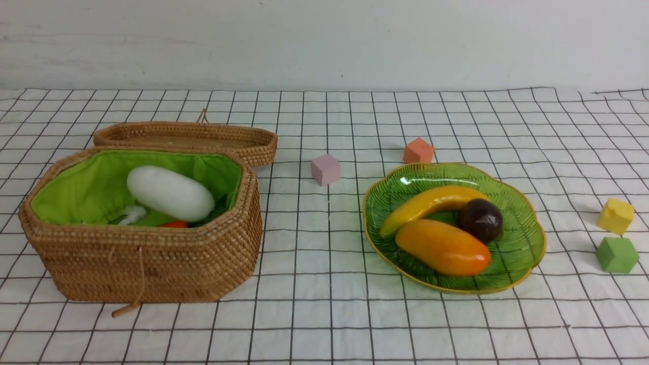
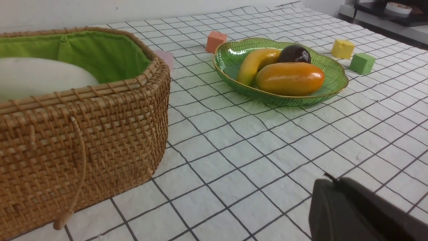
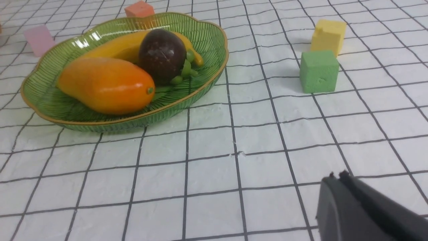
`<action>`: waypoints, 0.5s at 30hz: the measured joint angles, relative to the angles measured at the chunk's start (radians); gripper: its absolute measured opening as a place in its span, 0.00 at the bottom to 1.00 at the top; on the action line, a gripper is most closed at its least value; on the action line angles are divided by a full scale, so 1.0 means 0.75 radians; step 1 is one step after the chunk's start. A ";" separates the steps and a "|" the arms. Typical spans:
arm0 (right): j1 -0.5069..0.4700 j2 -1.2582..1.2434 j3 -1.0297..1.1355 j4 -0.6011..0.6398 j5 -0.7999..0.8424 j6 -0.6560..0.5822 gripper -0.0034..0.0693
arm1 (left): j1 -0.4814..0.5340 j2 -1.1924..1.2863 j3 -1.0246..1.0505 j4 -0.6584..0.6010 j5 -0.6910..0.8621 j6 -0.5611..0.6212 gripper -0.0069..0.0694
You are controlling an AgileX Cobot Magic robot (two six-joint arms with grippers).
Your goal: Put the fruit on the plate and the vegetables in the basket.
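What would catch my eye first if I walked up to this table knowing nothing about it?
Probably the green plate on the right of the checked cloth, holding a yellow banana, an orange mango and a dark purple mangosteen side by side. Next, the big wicker basket on the left, its bright green lining cradling a fat white radish. Small coloured cubes lie scattered around the plate.

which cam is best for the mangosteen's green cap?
Right wrist view: the mangosteen lies close up, its green cap clear against the plate. Front and left wrist views show only the dark body, cap hidden.
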 joint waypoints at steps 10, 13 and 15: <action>0.000 0.000 0.000 0.000 0.000 0.006 0.04 | 0.000 0.000 0.000 0.000 0.000 0.000 0.09; 0.000 0.000 0.000 0.000 0.000 0.008 0.04 | 0.000 0.000 0.000 0.000 0.000 0.000 0.09; 0.000 0.000 0.000 0.000 0.000 0.008 0.04 | 0.000 0.000 0.000 0.000 0.000 0.000 0.10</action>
